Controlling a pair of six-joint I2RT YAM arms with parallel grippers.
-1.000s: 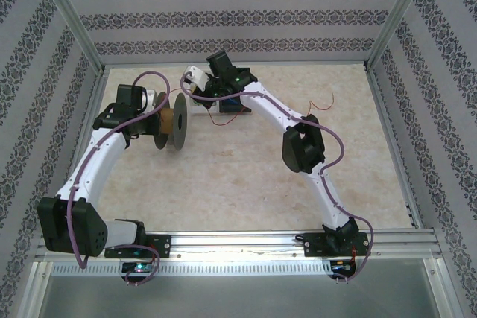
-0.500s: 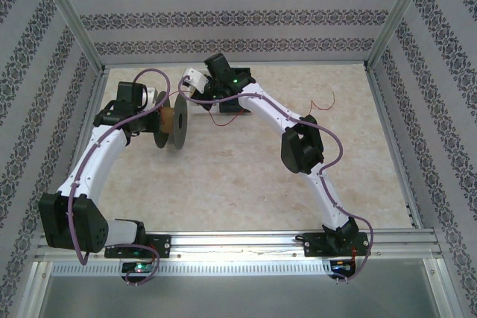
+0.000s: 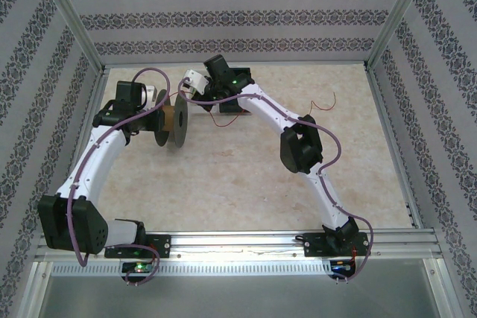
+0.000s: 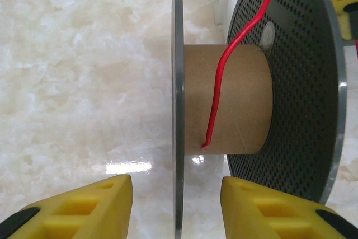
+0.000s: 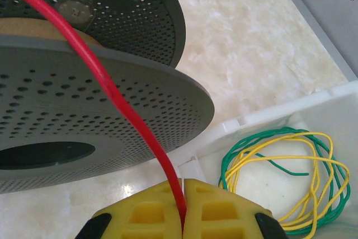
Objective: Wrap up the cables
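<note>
The red wire is running as one loose, curved strand across the cardboard core of the spool, its end lying against the core near the left flange. From there it is climbing out over the perforated flange to the right gripper. That gripper's yellow fingers are pressing together and pinching the wire, probably to guide it so each turn lies flat on the core. In the top view, a slack tail of the wire is trailing on the worktop behind the right arm. The left gripper is sitting with its fingers spread on either side of the near flange, not holding the upright spool. A white tray beside the spool is holding a green and yellow coil.
</note>
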